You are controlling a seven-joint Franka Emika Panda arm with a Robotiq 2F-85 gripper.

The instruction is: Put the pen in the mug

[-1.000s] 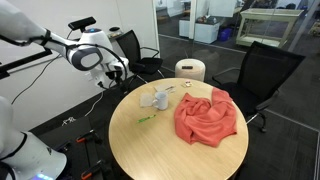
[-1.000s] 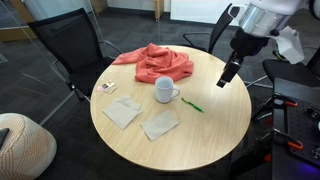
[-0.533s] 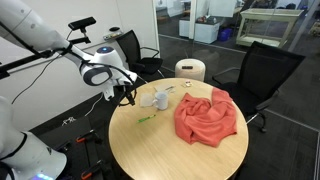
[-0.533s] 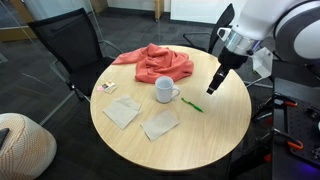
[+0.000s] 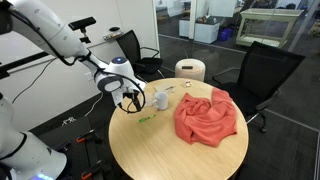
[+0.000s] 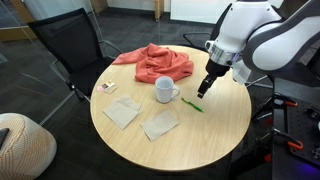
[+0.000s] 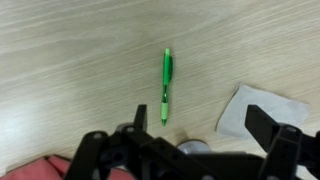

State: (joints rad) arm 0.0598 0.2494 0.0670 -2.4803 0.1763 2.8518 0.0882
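- my franka arm leans in over the round wooden table (image 6: 215,135) – the gripper (image 6: 204,88) hangs low above the tabletop, close to the table's edge.
- in the wrist view the two dark fingers (image 7: 95,150) stand wide apart with nothing between them; the jaws are released and hold nothing.
- the pen (image 7: 166,85) – thin and bright green – lies flat on the bare wood ahead of the fingers, clear of both of them.
- in an exterior view the pen (image 6: 193,104) rests just beside the mug (image 6: 165,91), on the side where the handle points, outside it, with the gripper tip right above its far end.
- the white mug stands upright near the middle of the table, its mouth open to the ceiling, close to the crumpled red cloth (image 6: 155,63).
- two paper napkins (image 6: 123,112) lie flat on the table on the mug's other side; a corner of one napkin (image 7: 240,115) shows in the wrist view.
- in an exterior view the gripper (image 5: 130,100) sits between the pen (image 5: 146,120) and the table's rim; a cream cylinder (image 5: 190,70) stands on the floor behind the table, near a black office chair (image 5: 265,70).
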